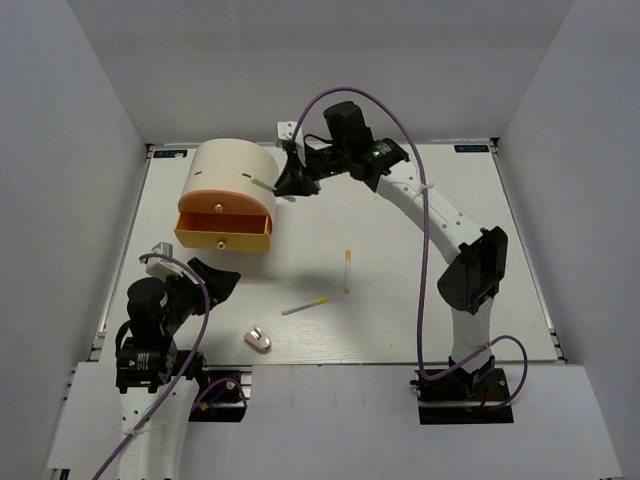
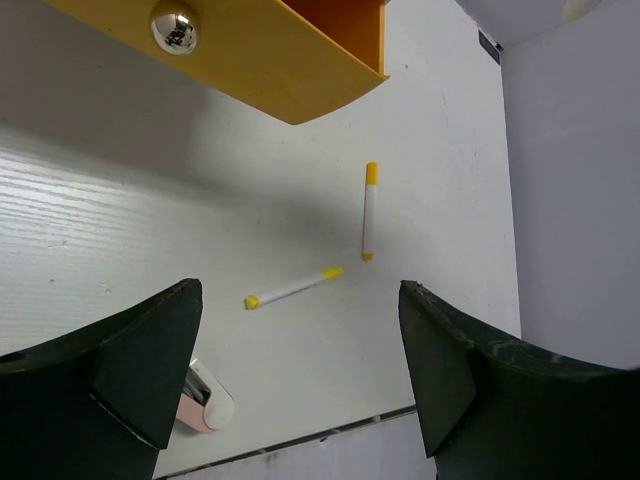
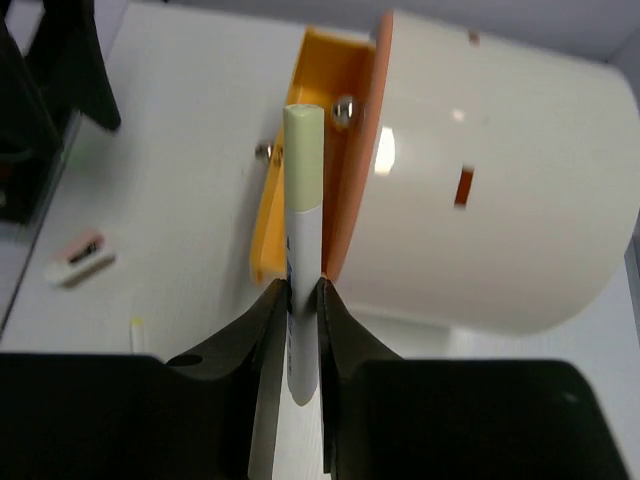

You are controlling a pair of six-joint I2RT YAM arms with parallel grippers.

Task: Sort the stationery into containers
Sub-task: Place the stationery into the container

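Observation:
My right gripper [image 3: 303,292] is shut on a white marker with a pale green cap [image 3: 303,210], cap end forward. It holds the marker [image 1: 264,183] in the air beside the cream cylindrical container [image 1: 232,168], above the pulled-out yellow-orange drawer [image 1: 222,229]. In the right wrist view the cap sits level with the container's orange face [image 3: 350,200]. Two white-and-yellow pens [image 1: 347,270] [image 1: 304,305] lie on the table's middle, and a pink-white stapler [image 1: 259,339] lies near the front edge. My left gripper [image 1: 207,276] hangs open and empty at the front left, with the pens [image 2: 369,210] [image 2: 293,287] and stapler [image 2: 205,405] below it.
The drawer's corner [image 2: 300,70] and its shiny knob [image 2: 173,25] lie just ahead of the left gripper. Grey walls close the table [image 1: 420,290] on the left, right and back. The right arm [image 1: 440,215] stretches diagonally over the table's right half.

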